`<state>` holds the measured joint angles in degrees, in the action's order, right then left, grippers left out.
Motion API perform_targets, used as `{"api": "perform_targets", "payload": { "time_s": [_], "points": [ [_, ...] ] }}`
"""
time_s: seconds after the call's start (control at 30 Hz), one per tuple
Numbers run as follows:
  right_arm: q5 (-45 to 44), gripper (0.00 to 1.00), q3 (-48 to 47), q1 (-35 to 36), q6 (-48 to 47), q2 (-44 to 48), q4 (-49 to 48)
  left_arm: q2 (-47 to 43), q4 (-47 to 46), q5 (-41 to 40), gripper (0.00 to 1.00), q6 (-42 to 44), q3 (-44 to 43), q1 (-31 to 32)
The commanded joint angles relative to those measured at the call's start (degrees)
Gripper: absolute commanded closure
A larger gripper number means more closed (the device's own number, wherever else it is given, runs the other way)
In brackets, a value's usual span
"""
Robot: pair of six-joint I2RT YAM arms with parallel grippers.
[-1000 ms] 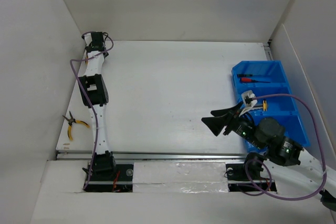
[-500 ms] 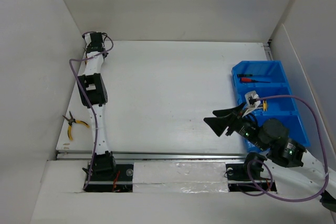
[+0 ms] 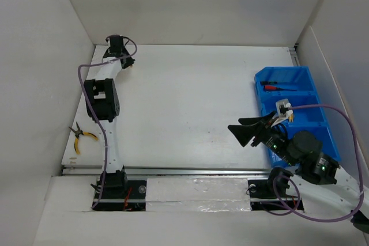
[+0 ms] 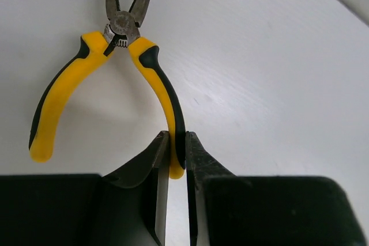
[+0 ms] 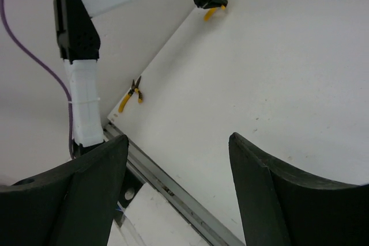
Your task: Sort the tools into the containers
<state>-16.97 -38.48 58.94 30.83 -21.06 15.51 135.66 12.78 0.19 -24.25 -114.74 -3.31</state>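
Lighting's bright, flat and diffuse everywhere, with the white walls [image 3: 202,4] and table [image 3: 190,102] bouncing it around. The overhead shot has only faint shadows and looks a bit soft. The left wrist cam is sharp on the pliers [image 4: 163,87], which throw a soft grey shadow, and there's a mild sheen on the tabletop. The left gripper [image 4: 176,136] is near-featureless black. On the right wrist cam, the right gripper [image 5: 179,139] looms slightly soft.
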Motion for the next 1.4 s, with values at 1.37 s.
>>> {"api": "perform_targets", "payload": {
  "time_s": [1.37],
  "points": [
    [26.46,0.13,-3.18,-27.82,9.16,-32.37,-33.78,-75.89,-39.41,0.43,1.0,0.43,78.01,47.07]
  ]
}}
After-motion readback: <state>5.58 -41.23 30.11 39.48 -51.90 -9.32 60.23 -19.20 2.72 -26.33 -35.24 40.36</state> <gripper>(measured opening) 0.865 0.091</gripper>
